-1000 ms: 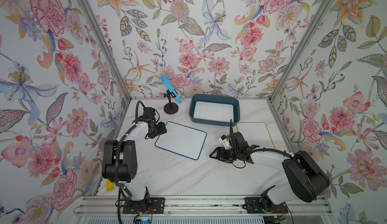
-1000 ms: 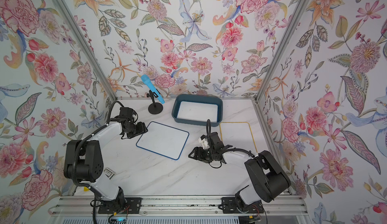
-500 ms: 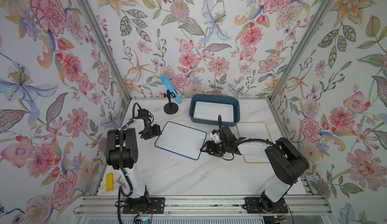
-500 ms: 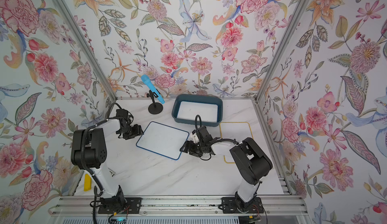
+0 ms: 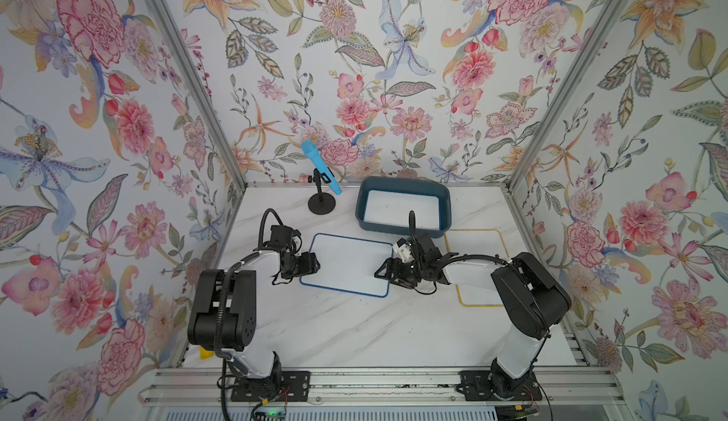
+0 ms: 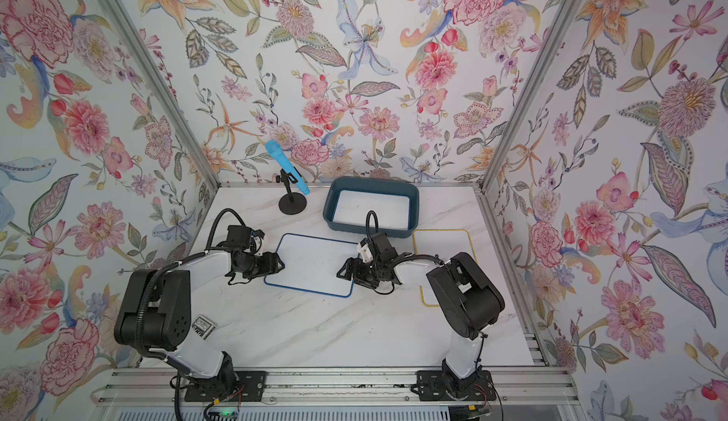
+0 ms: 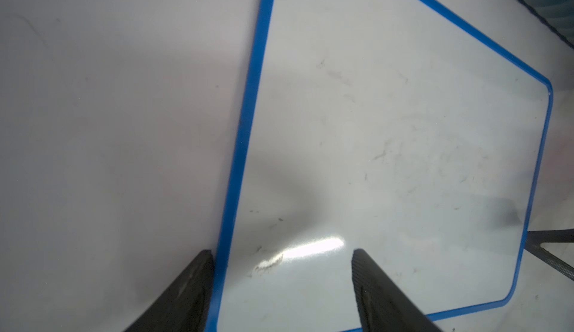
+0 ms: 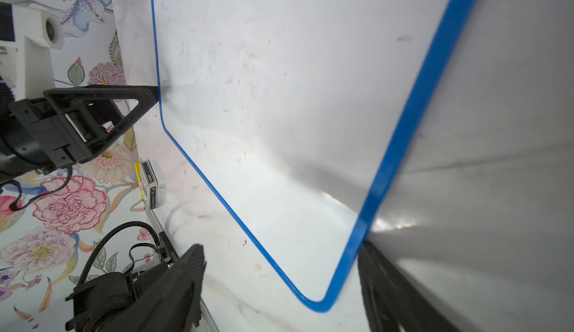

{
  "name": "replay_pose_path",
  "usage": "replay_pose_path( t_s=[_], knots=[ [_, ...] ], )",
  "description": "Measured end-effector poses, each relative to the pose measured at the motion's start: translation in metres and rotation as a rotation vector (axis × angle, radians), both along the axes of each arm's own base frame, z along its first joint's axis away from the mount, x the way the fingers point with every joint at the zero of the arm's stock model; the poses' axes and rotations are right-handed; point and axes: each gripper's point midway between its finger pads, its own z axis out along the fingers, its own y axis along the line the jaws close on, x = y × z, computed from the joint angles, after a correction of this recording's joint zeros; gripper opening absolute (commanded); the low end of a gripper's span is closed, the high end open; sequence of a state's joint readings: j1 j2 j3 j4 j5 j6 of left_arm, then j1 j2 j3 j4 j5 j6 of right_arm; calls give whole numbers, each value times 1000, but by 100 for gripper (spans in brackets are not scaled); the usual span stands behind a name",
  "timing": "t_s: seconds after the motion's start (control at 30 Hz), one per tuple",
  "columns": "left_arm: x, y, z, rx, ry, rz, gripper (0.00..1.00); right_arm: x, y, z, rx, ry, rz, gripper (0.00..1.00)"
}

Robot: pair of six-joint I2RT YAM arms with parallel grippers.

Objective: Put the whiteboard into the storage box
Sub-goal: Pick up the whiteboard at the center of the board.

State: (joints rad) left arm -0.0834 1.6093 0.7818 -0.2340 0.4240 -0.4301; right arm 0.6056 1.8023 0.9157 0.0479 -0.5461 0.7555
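The blue-framed whiteboard [image 5: 346, 263] [image 6: 313, 265] lies flat on the marble table, in front of the dark teal storage box [image 5: 382, 230] [image 6: 350, 231] at the back. My left gripper [image 5: 315, 267] [image 7: 281, 252] is open at the board's left edge, one finger outside the blue frame, the other over the white face [image 7: 388, 128]. My right gripper [image 5: 380, 273] [image 8: 279, 248] is open at the right edge, its jaws either side of the board's front corner [image 8: 320, 305]. Neither holds anything. The left gripper [image 8: 146, 96] shows across the board in the right wrist view.
A white board lies inside the storage box [image 6: 372, 210]. A yellow-framed board [image 5: 478, 242] lies right of the blue one, partly under my right arm. A blue microphone on a black stand [image 5: 321, 186] is at the back left. A small card pack [image 6: 203, 325] sits front left.
My right arm has swung left from the table's middle right to the board's right edge. My left gripper has slid along the left edge toward the front. Both jaws stand wider.
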Motion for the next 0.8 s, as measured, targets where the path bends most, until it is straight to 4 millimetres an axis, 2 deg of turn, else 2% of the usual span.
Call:
replay_pose_path(
  t_s=[0.1,0.23,0.43,0.6,0.8],
  knots=[
    [-3,-9,0,-27,-61,35,69,9,-8,-1,-20,-27,-18,77],
    [2,-26,4,-85,-145,98,69,22,-20,-4,-59,-68,-51,76],
    [3,-51,11,-155,-173,185,69,41,-42,-9,-146,-150,-124,75],
    [-10,-66,14,-227,-128,233,69,58,-51,-8,-198,-240,-162,74],
    [-37,-85,18,-357,-31,263,69,76,-59,-7,-228,-355,-220,73]
  ],
)
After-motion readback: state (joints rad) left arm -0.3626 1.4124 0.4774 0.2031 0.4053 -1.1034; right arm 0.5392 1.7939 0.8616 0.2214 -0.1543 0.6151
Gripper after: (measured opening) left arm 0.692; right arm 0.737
